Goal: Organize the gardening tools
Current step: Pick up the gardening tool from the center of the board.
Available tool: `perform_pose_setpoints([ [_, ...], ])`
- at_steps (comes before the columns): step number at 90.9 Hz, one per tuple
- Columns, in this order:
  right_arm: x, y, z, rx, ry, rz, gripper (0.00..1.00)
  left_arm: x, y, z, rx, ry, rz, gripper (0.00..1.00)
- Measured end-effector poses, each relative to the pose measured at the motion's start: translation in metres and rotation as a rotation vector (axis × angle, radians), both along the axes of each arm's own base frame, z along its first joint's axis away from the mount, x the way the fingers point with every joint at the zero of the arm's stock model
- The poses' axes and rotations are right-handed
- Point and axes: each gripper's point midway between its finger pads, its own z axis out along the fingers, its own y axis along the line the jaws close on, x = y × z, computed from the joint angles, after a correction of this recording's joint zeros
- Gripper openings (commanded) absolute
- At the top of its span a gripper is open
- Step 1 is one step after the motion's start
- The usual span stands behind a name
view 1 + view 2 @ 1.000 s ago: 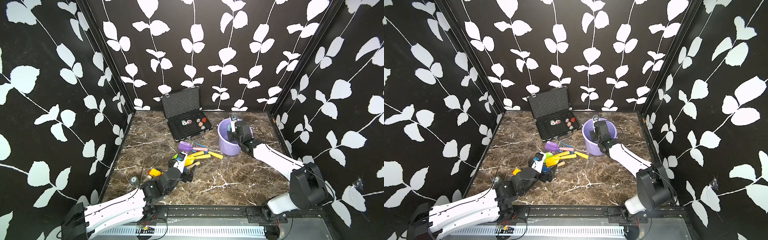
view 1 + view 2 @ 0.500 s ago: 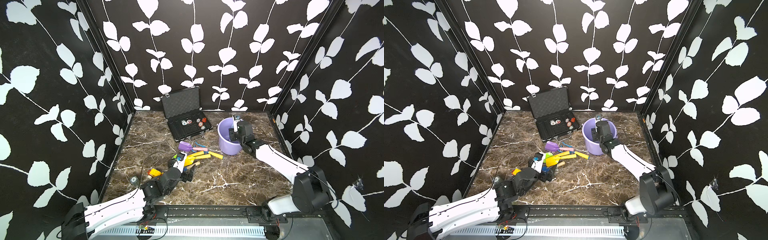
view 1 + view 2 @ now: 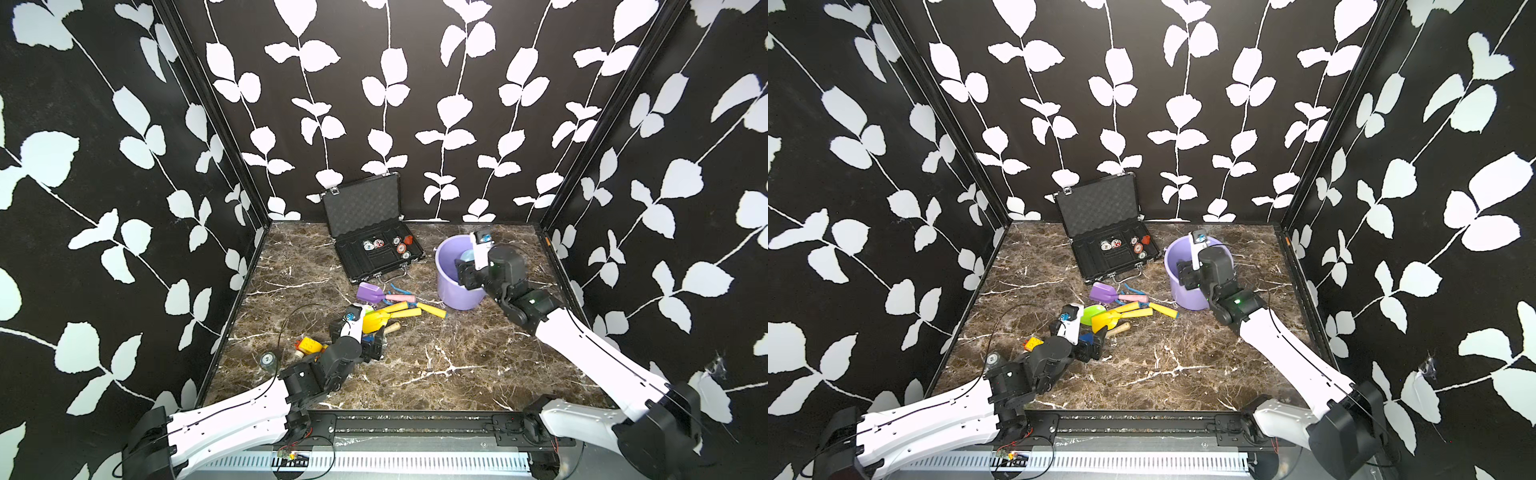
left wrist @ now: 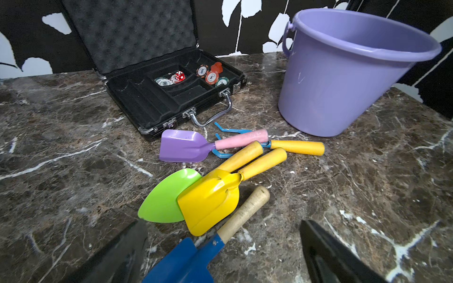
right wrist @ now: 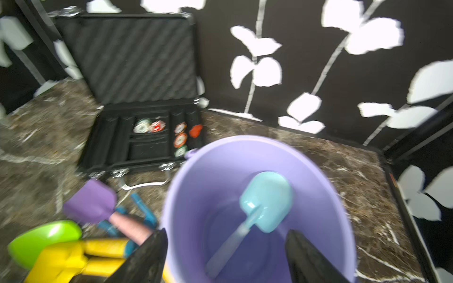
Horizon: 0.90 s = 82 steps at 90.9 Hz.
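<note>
**Above the purple bucket (image 5: 196, 196), the right gripper (image 5: 225, 235) stood open over a pale-blue spade (image 5: 267, 201)**

The right wrist view was smeared with blur. Its two dark fingers (image 5: 147, 259) were cut off by the frame edge, and in both top views the arm hid much of the bucket's mouth. Even so, the jaws plainly stood wide apart at the rim and gripped nothing. Whether a finger brushed the rim could not be told. The pale-blue spade lay inside the bucket, head toward the wall and handle slanting down to the bottom. Nothing else showed in there.

Well apart from the bucket, the left gripper (image 4: 223, 225) sat low over the table, jaws fully spread and empty. Between them lay a blue spade (image 4: 186, 264) with a wooden handle, its blade cut off by the frame. Contact with either finger could not be judged.

Nearer the bucket, a yellow spade (image 4: 210, 198) overlapped a green spade (image 4: 164, 196). Nearer again, a purple spade (image 4: 181, 147) lay with its pink handle across a blue rake (image 4: 228, 129), hiding much of the prongs. The rake's yellow handle ended just beside the bucket.

Near the bucket, the open black case (image 4: 147, 103) held a few chips (image 4: 210, 76) and a red die (image 4: 180, 76) in two compartments.
</note>
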Motion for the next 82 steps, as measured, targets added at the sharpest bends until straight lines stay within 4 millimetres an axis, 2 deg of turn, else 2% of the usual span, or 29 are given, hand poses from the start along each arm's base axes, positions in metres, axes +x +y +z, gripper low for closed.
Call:
perform_pose_setpoints([
  [7, -0.016, 0.022, -0.006, -0.025, 0.022, 0.068, 0.78, 0.000, 0.008, 0.001, -0.020, -0.005, 0.037, 0.99],
  [19, -0.039, 0.058, -0.030, -0.079, 0.082, 0.173, 0.75, 0.001, 0.023, 0.002, -0.059, -0.010, 0.104, 0.99],
  [42, -0.075, 0.140, -0.103, -0.219, 0.258, 0.404, 0.73, -0.004, 0.055, -0.006, -0.128, -0.014, 0.221, 0.99],
  [51, -0.088, 0.164, -0.133, -0.261, 0.329, 0.486, 0.72, -0.007, 0.065, -0.006, -0.168, -0.027, 0.247, 0.99],
  [66, -0.093, 0.189, -0.170, -0.291, 0.420, 0.554, 0.72, -0.011, 0.076, -0.008, -0.208, -0.037, 0.268, 0.99],
  [82, -0.095, 0.201, -0.185, -0.290, 0.461, 0.585, 0.73, -0.013, 0.083, -0.004, -0.234, -0.052, 0.281, 0.99],
])
